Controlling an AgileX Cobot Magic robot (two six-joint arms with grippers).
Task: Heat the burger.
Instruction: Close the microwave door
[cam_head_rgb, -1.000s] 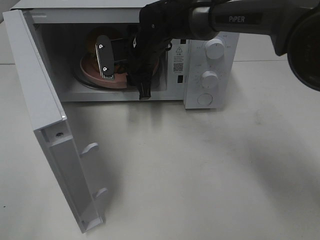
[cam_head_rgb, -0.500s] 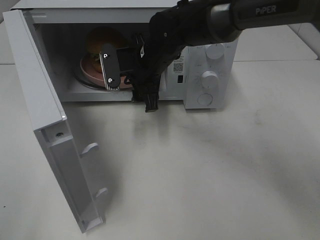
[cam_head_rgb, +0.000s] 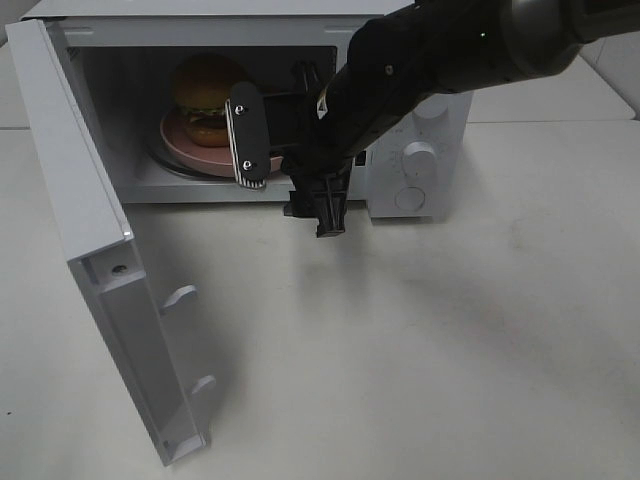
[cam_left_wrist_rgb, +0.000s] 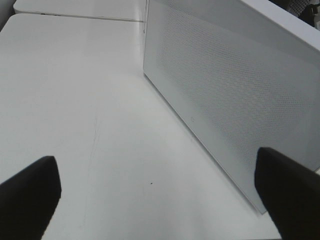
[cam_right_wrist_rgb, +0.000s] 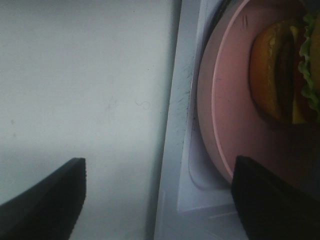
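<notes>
Burger (cam_head_rgb: 205, 95) on plate (cam_head_rgb: 178, 142) inside microwave (cam_head_rgb: 440, 200): loading done. Remaining: close door (cam_head_rgb: 90, 250), set knobs (cam_head_rgb: 419, 158). Right end effector (cam_right_wrist_rgb: 160, 200) wide, empty; left end effector (cam_left_wrist_rgb: 155, 155) wide.

Work surface: a pale, matt table (cam_head_rgb: 470, 340) with faint scuffs. One item stands directly on it, a white microwave (cam_head_rgb: 405, 195), seated flat just beyond the right gripper (cam_head_rgb: 288, 195). Its door (cam_head_rgb: 95, 240) stands open to the gripper's left, over the tabletop; contact between the door's lower edge and the surface cannot be confirmed. The gripper's shadow falls on the table beneath it.
</notes>
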